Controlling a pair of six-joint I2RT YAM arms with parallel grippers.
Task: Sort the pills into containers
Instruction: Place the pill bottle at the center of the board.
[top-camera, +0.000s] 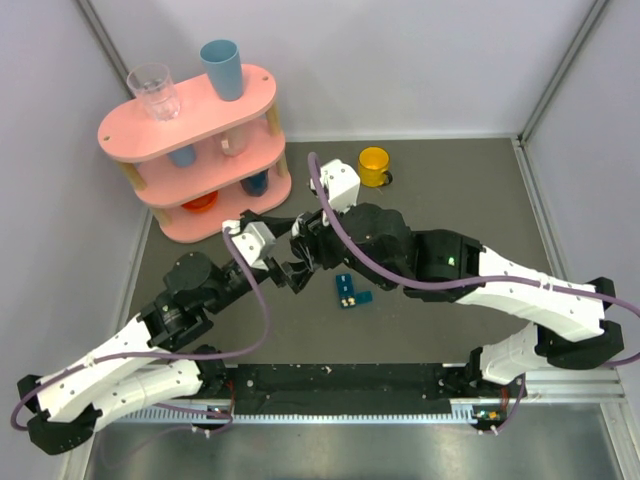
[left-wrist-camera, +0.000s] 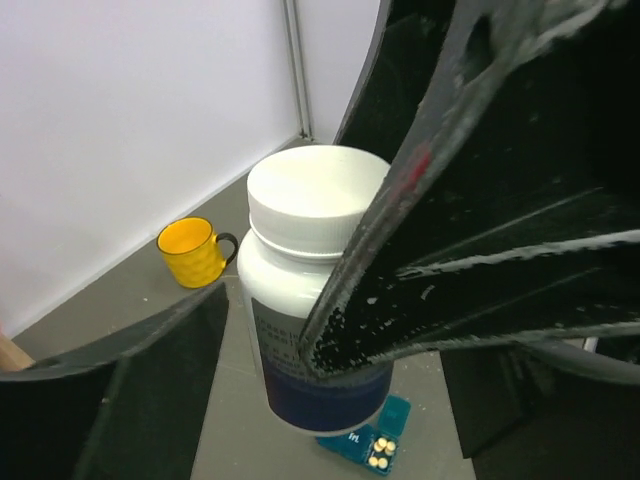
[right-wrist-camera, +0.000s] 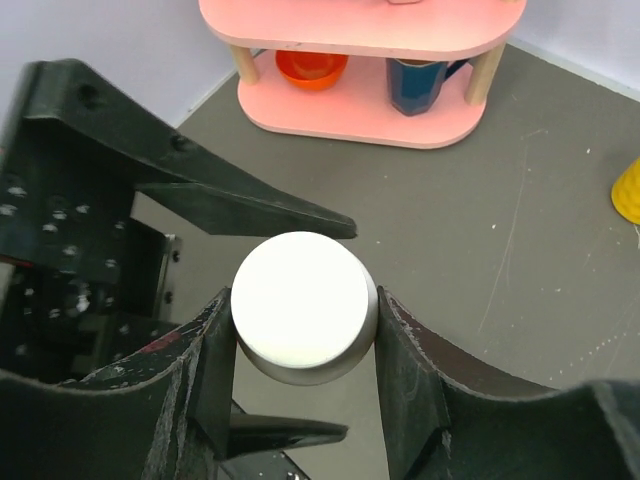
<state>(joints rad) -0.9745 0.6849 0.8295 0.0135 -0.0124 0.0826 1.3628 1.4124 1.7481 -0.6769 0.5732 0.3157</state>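
A white capped bottle (right-wrist-camera: 303, 305) with a dark blue band at its base (left-wrist-camera: 305, 290) hangs above the table. My right gripper (right-wrist-camera: 305, 330) is shut on it, one finger pressed against each side below the cap. The left gripper (left-wrist-camera: 330, 400) stands open around the same bottle, and its fingers (right-wrist-camera: 250, 205) are apart from it. In the top view both grippers meet at mid-table, left gripper (top-camera: 288, 272) and right gripper (top-camera: 305, 248), hiding the bottle. The dark-teal containers strip (left-wrist-camera: 375, 445) (top-camera: 350, 290) lies below with one lid open and several yellow pills (left-wrist-camera: 378, 457) inside.
A yellow mug (top-camera: 374, 165) (left-wrist-camera: 190, 250) stands at the back of the table. The pink three-tier shelf (top-camera: 190, 130) (right-wrist-camera: 360, 30) at the back left carries a clear glass (top-camera: 155, 90), a blue cup (top-camera: 222, 68) and more cups below. Grey walls close three sides.
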